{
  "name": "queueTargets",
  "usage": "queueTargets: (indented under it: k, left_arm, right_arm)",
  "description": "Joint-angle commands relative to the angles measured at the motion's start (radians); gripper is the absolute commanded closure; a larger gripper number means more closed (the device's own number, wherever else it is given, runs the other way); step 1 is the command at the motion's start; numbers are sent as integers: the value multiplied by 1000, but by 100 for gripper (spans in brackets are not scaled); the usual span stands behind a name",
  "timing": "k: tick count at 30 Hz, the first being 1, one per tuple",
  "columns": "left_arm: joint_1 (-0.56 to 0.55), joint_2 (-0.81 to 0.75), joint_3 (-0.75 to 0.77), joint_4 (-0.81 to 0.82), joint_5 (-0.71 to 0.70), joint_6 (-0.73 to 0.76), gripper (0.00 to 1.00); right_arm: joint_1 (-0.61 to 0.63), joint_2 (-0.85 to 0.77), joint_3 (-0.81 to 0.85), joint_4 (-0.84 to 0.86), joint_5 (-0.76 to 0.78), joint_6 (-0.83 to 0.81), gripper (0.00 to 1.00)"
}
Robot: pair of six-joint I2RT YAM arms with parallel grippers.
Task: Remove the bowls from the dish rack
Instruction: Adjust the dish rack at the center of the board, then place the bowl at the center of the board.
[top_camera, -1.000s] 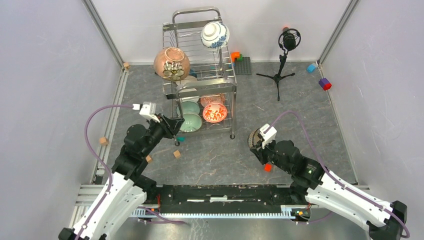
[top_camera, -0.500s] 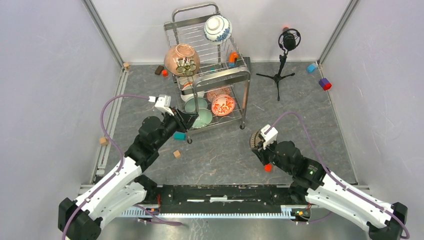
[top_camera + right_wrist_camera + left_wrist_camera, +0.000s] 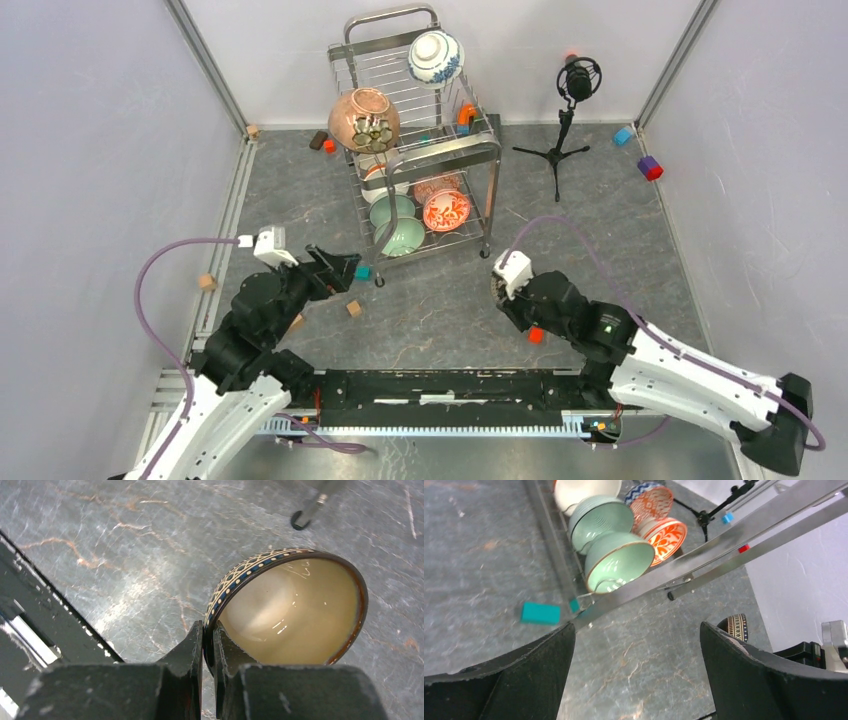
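- Left jaws: wide apart, nothing between them. They sit well above the table (image 3: 440, 310), just short of the dish rack's (image 3: 440, 152) near-left corner.
- Right jaws: narrow, pinched on the rim of a patterned bowl (image 3: 295, 610), one finger inside and one outside.
- Held bowl: tan glaze inside, dark geometric band outside. It is tipped on edge over the table, right of the rack and well apart from it. Can't tell whether it touches the table.
- Upper tier of the rack: brown bowl (image 3: 364, 119) at the left, blue-and-white bowl (image 3: 434, 56) at the far end.
- Lower tier: two pale green bowls (image 3: 619, 562) stacked on edge at the front, with a red-and-white floral bowl (image 3: 666, 535) just beside them.
- Behind those: a white bowl (image 3: 584, 490) and a zigzag-patterned bowl (image 3: 649, 500).
- Teal block (image 3: 540, 613) lies on the table near the rack's front leg, ahead of the left jaws.
- Microphone tripod (image 3: 565, 130) stands right of the rack.
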Motion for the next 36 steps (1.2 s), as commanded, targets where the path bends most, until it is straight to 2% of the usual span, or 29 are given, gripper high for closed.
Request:
queueTargets:
  k: [1,6,10,12,17,22,27,36]
  left_arm:
    - [4,-22,81,-295,-59,-135,0]
    - [3,-37,31,-330,72,-242,0]
    - [3,-71,-48,-254,258,-279,0]
    - [4,-51,-58,-262,306,-280,0]
    - [-12,-29,-34,-325,311,-238,1]
    - [-50,9,-32,-322,283,-230,5]
    - [-181,74,-3,-318,121,-223,5]
    - [-622,221,-17,-209,-296,-319,2]
  right_arm:
    - [123,108,123,53,103,-67,100]
    - [345,257,229,-15,284,-115,100]
    - [456,328,258,-43,327,-189,100]
    - [494,357,260,-49,325,-221,100]
    - [568,424,261,-45,335,-277,100]
    - [580,451,230,3,322,-295,100]
    - [580,460,192,43,309,-296,100]
    - [601,444,131,80,302,-304,100]
